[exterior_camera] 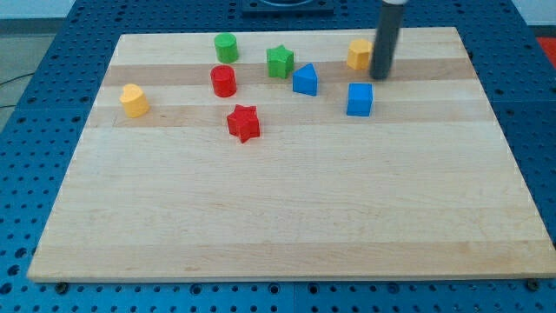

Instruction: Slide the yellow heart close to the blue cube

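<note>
Your rod has no jaws to open or close, and my tip [380, 76] hangs just behind the blue cube [360, 99], so the yellow heart [134, 101], far to its left, waits unpushed.

Pale smooth wooden board [287, 217], matt blue perforated table [35, 130], dark matt rod [384, 39]

Wooden board [287, 217], resting on blue perforated bench [35, 113]. Upper frame, left to right: yellow heart [134, 101], green cylinder [226, 47], red cylinder [223, 81], red star [244, 123], green star [280, 62], blue triangular block [305, 80], blue cube [360, 99], yellow block [359, 54] beside my tip [380, 76].
</note>
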